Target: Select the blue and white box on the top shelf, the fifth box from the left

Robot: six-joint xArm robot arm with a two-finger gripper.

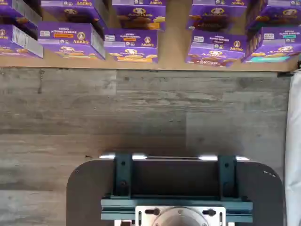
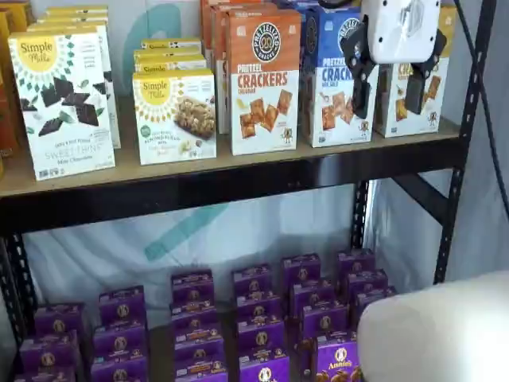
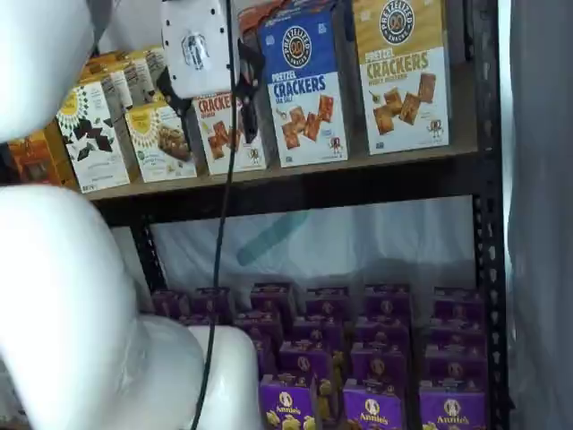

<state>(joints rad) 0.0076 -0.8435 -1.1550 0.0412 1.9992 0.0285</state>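
Blue and white box [image 3: 306, 88] — open gripper [image 2: 389, 86] hangs before it.

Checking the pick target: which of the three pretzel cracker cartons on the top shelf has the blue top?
The blue and white box, standing between the orange-topped carton and the yellow-topped carton; only it has a blue upper half.

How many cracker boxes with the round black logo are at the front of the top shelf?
3. The orange-topped box stands on the left, the blue and white box in the middle, the yellow-topped box on the right. More stand behind them, mostly hidden.
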